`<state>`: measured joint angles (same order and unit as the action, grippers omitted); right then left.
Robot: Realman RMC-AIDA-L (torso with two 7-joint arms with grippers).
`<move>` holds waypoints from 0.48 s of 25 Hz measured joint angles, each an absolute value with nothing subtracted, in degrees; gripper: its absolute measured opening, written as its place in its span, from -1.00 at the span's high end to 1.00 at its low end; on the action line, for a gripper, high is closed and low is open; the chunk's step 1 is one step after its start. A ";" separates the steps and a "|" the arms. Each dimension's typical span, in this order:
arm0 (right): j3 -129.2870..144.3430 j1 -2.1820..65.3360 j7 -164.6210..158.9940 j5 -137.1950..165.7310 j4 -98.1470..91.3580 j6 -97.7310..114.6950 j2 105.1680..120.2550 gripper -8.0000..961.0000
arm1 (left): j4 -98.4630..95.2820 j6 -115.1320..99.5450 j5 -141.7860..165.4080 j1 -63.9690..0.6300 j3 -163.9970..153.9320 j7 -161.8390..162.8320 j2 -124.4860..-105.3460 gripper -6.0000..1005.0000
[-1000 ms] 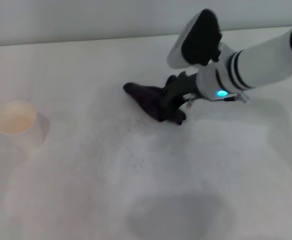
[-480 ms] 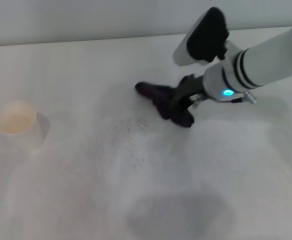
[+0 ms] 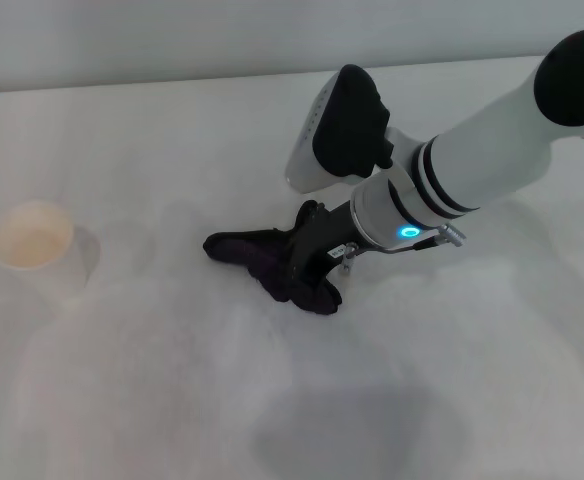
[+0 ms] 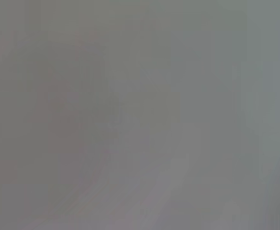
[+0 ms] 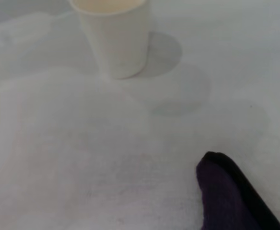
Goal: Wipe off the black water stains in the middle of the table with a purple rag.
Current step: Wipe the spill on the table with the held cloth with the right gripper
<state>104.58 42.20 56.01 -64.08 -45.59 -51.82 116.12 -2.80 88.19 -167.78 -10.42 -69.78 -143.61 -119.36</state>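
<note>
**Wiping pass: hazards and surroundings**

- Counter (image 3: 492,380): broad, white, faintly smudged; no glossy black blot visible, possibly under the cloth.
- Right gripper (image 3: 307,262): jaws pinching the purple rag (image 3: 262,258) against mid-counter; a loose pinch risks dropping it.
- Paper cup (image 3: 34,250): well left; an overlong sweep could topple it.
- Left gripper: unseen.

White table (image 5: 58,158) with faint grey smudges, pale paper cup (image 5: 113,36) standing upright at the far edge of the view, soft shadow beside it, dark purple rag (image 5: 228,196) lying on the table, well apart from the cup
</note>
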 joint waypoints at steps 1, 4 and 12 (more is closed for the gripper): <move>104.49 42.14 56.03 -63.94 -45.29 -51.16 115.99 0.78 | -2.87 88.26 -167.78 -10.44 -69.82 -143.61 -119.36 -0.77; 102.06 41.57 56.39 -63.85 -44.62 -50.28 115.53 0.78 | -2.98 88.41 -167.78 -10.52 -70.00 -143.61 -119.36 -0.77; 85.03 37.37 57.83 -54.82 -45.05 -52.86 115.04 0.78 | -2.99 88.42 -167.78 -11.07 -70.13 -143.61 -119.44 -0.77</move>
